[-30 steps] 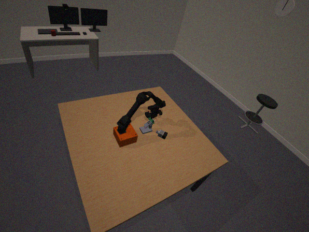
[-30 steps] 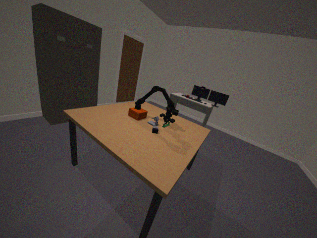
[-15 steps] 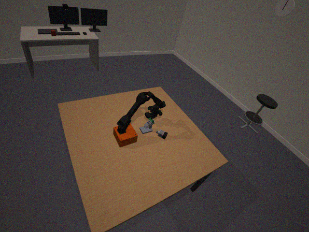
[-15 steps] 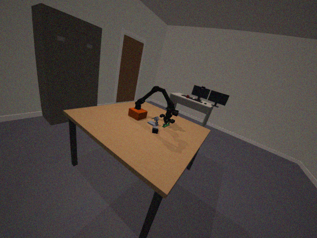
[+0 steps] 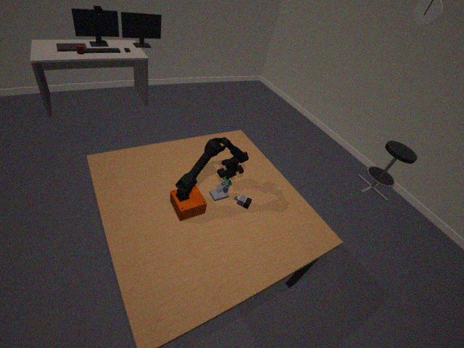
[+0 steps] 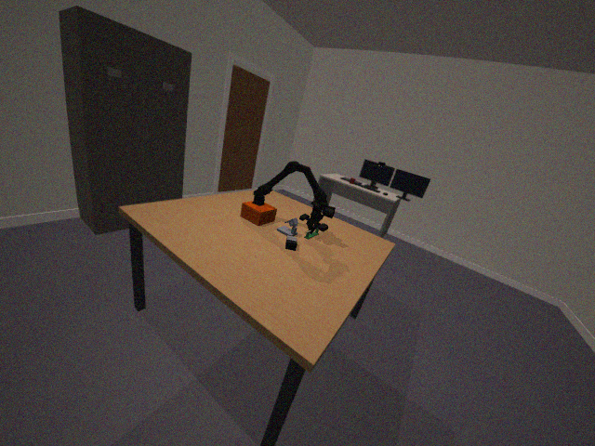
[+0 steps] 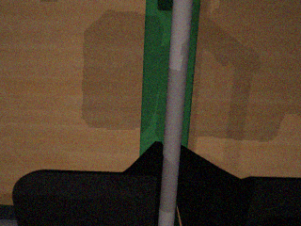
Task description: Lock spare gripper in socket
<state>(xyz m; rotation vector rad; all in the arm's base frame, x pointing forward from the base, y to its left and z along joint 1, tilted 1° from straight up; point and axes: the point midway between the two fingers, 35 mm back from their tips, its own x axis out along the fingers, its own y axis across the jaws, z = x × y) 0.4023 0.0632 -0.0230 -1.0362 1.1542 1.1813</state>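
Note:
My gripper [image 5: 226, 177] [image 6: 312, 224] [image 7: 165, 149] is shut on the lock pin [image 7: 178, 94], a thin grey rod that runs up the middle of the wrist view. It holds the pin low over a flat green strip [image 7: 152, 71] [image 5: 227, 180] [image 6: 310, 234] on the table, just behind the mount. The grey mount [image 5: 219, 193] [image 6: 287, 229] with its socket stands on a small plate in front of the arm's base. The spare gripper [image 5: 243, 201] [image 6: 291, 243], a grey and black block, lies on the table to the mount's right, apart from it.
The arm's orange base [image 5: 188, 204] [image 6: 257, 212] sits left of the mount on the wooden table [image 5: 187, 280] [image 6: 231, 268]. A desk with monitors [image 5: 90, 52] and a stool [image 5: 396, 157] stand off in the room.

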